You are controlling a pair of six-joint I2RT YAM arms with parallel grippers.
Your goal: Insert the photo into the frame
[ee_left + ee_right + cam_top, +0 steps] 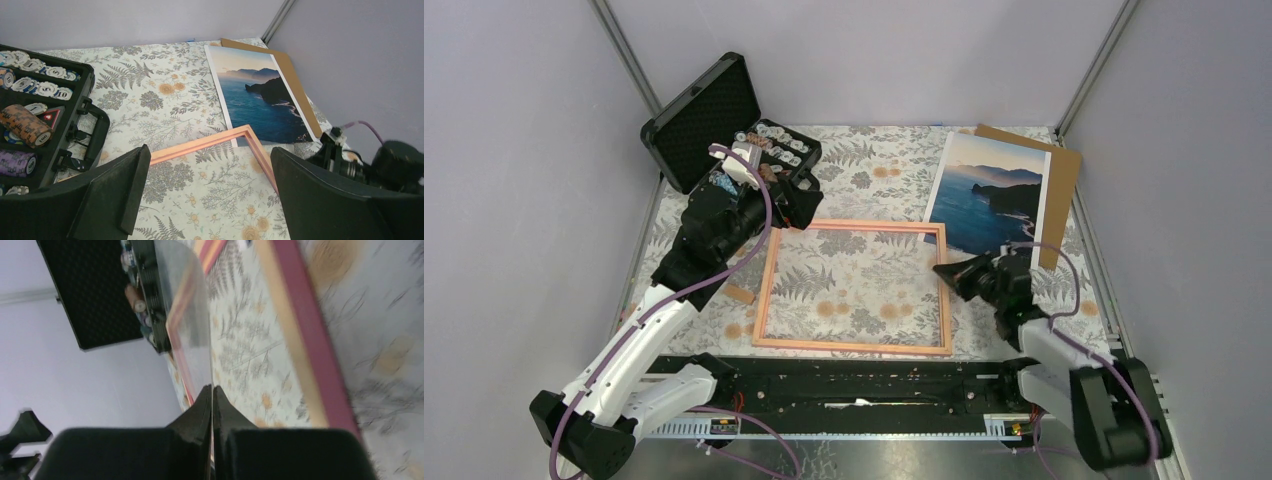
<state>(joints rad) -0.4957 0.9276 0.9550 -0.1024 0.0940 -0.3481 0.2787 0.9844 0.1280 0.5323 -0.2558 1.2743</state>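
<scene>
Right gripper [211,387] is pinching, fingers pressed together, what seems to be the clear pane [192,315] at the frame's [854,345] right edge; left gripper [207,156] is hovering, spread wide; photo [989,195] is lying at the frame's far right corner, on cardboard [1064,170]; the thin pane risks slipping free or dragging the frame.

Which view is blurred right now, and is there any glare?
Right wrist view: motion-blurred, the frame border smeared, a pale sheen on the clear pane. Left wrist view: sharp on the photo, no glare. Top external view: sharp, evenly lit.
</scene>
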